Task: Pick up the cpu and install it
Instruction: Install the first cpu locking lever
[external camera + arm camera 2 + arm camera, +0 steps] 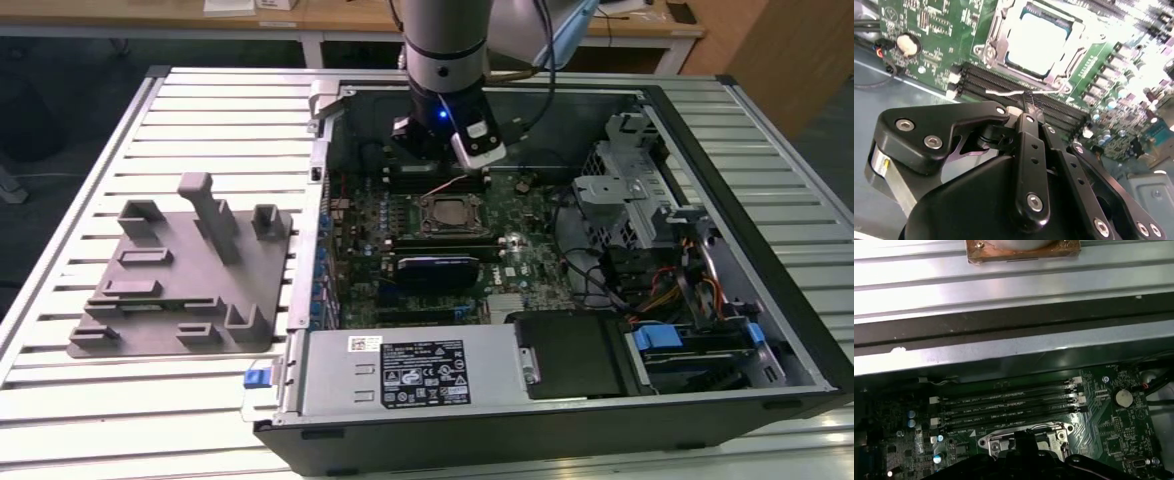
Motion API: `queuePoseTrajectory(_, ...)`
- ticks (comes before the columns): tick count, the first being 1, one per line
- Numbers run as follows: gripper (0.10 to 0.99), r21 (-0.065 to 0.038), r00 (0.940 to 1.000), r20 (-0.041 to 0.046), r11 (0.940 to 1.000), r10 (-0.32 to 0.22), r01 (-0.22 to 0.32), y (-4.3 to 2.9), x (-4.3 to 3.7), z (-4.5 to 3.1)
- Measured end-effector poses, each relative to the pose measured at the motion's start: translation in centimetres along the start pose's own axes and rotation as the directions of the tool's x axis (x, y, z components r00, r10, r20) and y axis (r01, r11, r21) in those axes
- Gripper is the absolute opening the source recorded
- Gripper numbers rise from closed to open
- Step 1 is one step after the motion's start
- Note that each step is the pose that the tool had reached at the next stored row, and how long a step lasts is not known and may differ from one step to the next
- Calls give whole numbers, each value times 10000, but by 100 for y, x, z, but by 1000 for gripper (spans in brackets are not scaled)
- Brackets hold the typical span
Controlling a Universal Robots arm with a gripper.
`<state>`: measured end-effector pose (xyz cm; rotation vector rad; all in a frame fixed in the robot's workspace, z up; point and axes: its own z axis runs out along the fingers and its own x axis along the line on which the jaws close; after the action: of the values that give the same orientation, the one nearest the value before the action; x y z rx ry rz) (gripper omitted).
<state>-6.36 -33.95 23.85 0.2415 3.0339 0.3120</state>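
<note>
Nearest me on the slatted desk (200, 100) stands the open computer case (534, 440), with a grey holder tray (187, 280) beside it on the exterior view's left. Further in, on the green motherboard (939, 40), the cpu (1041, 42) lies flat in its socket (988, 50), metal frame round it, its silver top catching the light. Beyond that the arm (447, 50) comes down into the case, its black hand (1029, 102) hanging above the board by the memory slots (1004, 82) and the socket, clear of the cpu, and its fingers are pressed together.
</note>
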Motion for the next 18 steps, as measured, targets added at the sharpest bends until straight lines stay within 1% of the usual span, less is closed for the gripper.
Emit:
queuePoseTrajectory(4, 106, 305, 10000, 60, 9995, -20, 18, -5, 2, 24)
queuePoseTrajectory(6, 106, 440, 10000, 84, 9990, -28, 24, -7, 2, 35)
queuePoseTrajectory(12, 106, 875, 9999, 154, 9962, -43, 29, -15, 5, 71)
queuePoseTrajectory(14, 106, 912, 9999, 158, 9958, -45, 30, -8, 6, 78)
queuePoseTrajectory(18, 106, 914, 9999, 161, 9958, -42, 27, 29, 14, 98)
